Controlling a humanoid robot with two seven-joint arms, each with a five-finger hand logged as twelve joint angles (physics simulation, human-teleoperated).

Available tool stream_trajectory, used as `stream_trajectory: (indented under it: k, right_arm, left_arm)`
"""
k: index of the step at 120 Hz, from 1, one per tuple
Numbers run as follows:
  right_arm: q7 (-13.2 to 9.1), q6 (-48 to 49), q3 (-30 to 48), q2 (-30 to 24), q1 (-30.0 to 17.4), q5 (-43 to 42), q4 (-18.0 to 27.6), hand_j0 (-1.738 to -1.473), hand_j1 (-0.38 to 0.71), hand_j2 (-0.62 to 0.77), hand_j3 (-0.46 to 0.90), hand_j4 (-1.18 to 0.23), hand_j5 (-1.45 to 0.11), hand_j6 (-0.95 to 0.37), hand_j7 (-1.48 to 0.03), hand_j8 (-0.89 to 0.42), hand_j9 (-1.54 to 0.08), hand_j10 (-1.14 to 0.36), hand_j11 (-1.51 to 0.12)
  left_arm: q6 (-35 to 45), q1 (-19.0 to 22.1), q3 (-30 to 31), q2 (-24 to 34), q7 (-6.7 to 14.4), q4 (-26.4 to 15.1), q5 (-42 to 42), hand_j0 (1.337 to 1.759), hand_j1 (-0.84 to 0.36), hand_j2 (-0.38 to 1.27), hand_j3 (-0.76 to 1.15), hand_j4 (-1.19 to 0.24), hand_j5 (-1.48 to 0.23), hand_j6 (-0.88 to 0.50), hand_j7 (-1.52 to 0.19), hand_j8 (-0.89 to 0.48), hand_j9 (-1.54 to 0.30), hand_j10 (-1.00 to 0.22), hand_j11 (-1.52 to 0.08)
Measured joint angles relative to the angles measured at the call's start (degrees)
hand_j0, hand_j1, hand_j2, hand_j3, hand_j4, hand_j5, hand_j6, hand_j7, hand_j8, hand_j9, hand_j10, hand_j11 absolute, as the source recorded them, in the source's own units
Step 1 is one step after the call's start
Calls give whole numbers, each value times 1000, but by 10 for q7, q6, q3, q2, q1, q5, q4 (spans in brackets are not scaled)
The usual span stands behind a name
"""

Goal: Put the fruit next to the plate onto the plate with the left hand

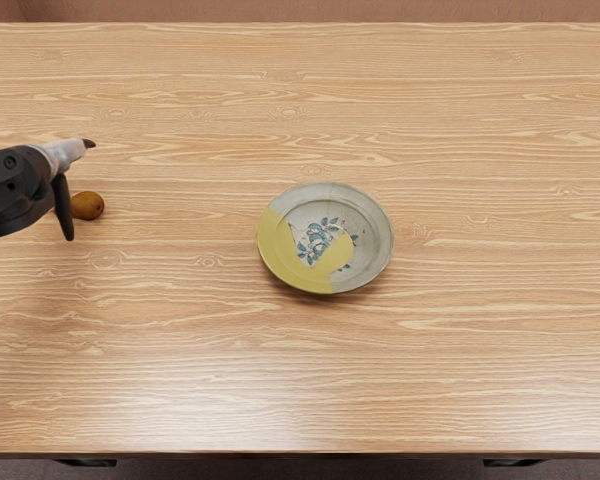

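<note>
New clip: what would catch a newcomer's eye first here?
The round ceramic plate, part yellow, part grey-green with a blue floral centre, sits mid-picture. At the left edge, the grey left hand hovers with fingers spread beside a small orange-brown fruit, which lies well apart from the plate.

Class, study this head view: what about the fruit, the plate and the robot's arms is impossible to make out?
Fruit, head view: too small to name its kind. A finger of the left hand covers its left edge, so contact is unclear.
Left arm, head view: cut off by the picture's left edge.
Right arm: wholly out of view.
Plate, head view: the blue centre motif is too small to read.
</note>
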Motion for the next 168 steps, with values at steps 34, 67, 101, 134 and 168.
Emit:
stream_trajectory:
  k: [34, 67, 101, 134, 168]
  right_arm:
    - [0, 0, 0, 0, 0, 0, 0, -1658, -349, 0, 0, 0, 0, 0, 0, 0, 0, 0, 0]
    - [0, 0, 0, 0, 0, 0, 0, -1658, -349, 0, 0, 0, 0, 0, 0, 0, 0, 0, 0]
    - [1, 0, 1, 0, 0, 0, 0, -1658, -349, 0, 0, 0, 0, 0, 0, 0, 0, 0, 0]
    - [1, 0, 1, 0, 0, 0, 0, -1658, -349, 0, 0, 0, 0, 0, 0, 0, 0, 0, 0]
    - [1, 0, 1, 0, 0, 0, 0, -1658, -349, 0, 0, 0, 0, 0, 0, 0, 0, 0, 0]
  left_arm:
    - [15, -1, 35, -11, 0, 2, 5, 1658, 284, 14, 0, -61, -73, -62, -73, -62, -73, -60, -72]
    - [16, -1, 48, -23, 0, 11, 6, 1658, 175, 32, 0, -152, -192, -154, -192, -153, -191, -151, -191]
    - [65, 9, 50, -52, 0, 53, 6, 1658, 125, 41, 0, -194, -246, -195, -246, -195, -245, -193, -245]
    - [81, 13, 59, -60, 0, 63, 6, 1658, 69, 50, 0, -241, -307, -242, -307, -242, -307, -240, -306]
    - [81, 13, 62, -64, 0, 64, 5, 1658, -2, 62, 0, -299, -383, -300, -383, -300, -383, -298, -383]
